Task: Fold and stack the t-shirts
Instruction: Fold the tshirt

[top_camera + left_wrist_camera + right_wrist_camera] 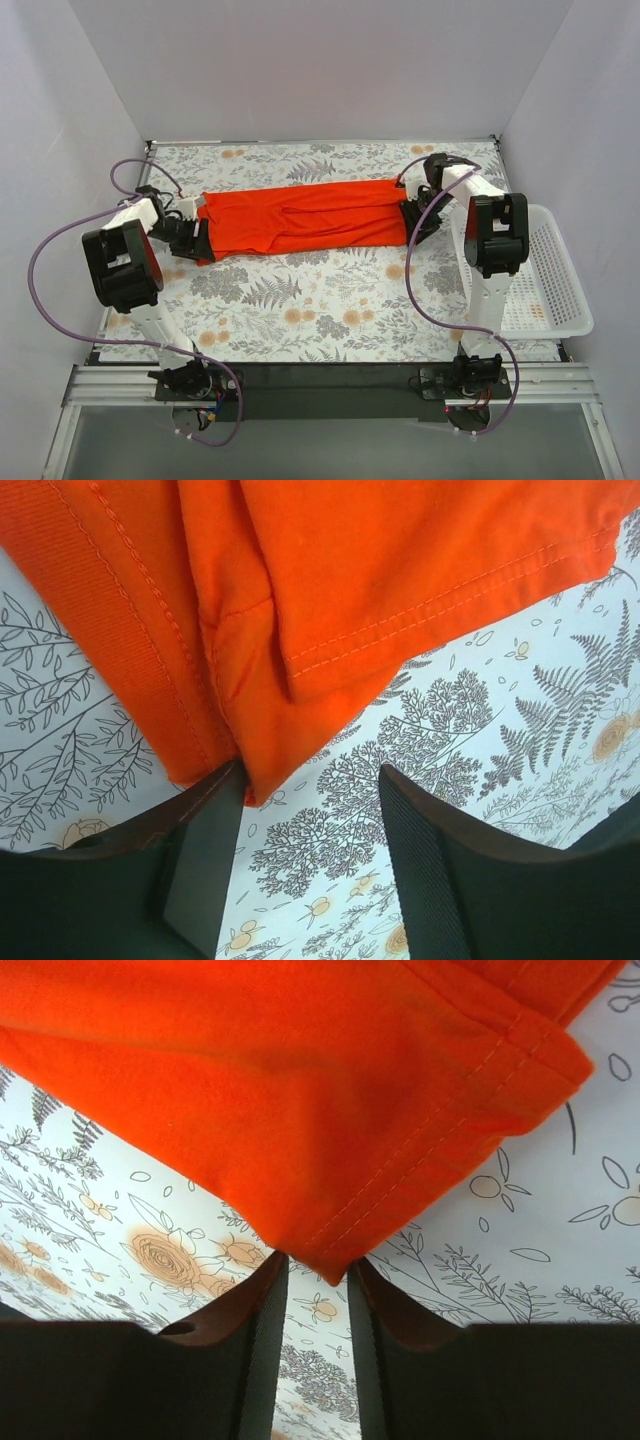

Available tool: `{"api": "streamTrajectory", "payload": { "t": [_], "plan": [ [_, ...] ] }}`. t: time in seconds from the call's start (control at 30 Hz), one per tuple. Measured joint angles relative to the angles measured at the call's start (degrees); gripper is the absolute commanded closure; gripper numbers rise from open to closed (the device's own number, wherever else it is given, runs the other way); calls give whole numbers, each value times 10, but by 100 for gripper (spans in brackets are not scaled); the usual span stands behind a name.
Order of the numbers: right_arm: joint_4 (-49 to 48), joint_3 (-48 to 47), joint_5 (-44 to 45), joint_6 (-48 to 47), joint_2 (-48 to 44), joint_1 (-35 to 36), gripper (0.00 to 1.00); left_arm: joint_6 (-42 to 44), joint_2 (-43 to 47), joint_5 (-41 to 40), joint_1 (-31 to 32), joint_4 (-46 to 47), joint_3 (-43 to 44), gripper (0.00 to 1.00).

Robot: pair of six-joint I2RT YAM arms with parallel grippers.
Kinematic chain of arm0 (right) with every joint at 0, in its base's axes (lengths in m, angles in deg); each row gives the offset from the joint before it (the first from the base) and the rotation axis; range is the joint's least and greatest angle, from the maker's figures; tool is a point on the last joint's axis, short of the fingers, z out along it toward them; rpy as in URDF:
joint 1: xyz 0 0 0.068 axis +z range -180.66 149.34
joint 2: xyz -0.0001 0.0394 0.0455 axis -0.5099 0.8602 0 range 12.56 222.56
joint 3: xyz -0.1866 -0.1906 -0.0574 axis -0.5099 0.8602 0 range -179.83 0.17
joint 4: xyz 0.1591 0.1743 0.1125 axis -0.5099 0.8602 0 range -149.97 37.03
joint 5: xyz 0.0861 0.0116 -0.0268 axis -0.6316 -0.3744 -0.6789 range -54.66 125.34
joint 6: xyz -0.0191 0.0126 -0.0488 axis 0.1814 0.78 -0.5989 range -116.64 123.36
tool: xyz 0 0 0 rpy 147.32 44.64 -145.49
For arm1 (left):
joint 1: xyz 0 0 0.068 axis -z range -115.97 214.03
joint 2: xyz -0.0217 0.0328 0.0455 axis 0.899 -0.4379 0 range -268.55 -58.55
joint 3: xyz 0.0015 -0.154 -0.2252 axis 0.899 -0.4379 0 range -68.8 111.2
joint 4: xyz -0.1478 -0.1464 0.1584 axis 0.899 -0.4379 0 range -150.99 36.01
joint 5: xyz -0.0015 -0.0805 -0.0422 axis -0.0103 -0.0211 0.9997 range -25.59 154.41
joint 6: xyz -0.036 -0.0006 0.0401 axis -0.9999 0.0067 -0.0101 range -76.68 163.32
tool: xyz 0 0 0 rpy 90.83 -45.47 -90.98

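Note:
The orange-red t-shirt [300, 218] lies folded lengthwise into a long band across the far half of the floral mat [330, 300]. My left gripper [190, 238] is at its left end. In the left wrist view the gripper [310, 785] is open wide, with a corner of the shirt between the fingers. This hemmed corner of the shirt [300, 610] touches the tip of the left finger [205, 850]. My right gripper [416, 222] is at the shirt's right end. In the right wrist view the gripper [317, 1272] is open by a narrow gap, and the shirt's hemmed corner [330, 1160] ends right at its fingertips, unclamped.
A white plastic basket [545, 270] stands at the right edge of the mat, beside the right arm. Purple cables loop from both arms. White walls close in the left, far and right sides.

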Motion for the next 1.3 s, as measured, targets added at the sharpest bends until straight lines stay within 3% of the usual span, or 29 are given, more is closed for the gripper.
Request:
{"api": "streamTrajectory", "payload": {
  "t": [0.23, 0.3, 0.4, 1.13, 1.3],
  "plan": [
    [-1, 4, 5, -5, 0, 0, 87, -2, 0, -1, 0, 6, -7, 69],
    [-1, 4, 6, -7, 0, 0, 99, -6, 0, -2, 0, 7, -4, 81],
    [-1, 4, 12, -9, 0, 0, 99, -6, -1, -5, 0, 7, 10, 100],
    [21, 5, 77, -95, -37, 0, 99, 52, 0, -33, -30, -54, 81, 100],
    [23, 71, 80, -120, -55, 0, 99, 77, 3, -46, -33, -64, 57, 100]
  ]
}}
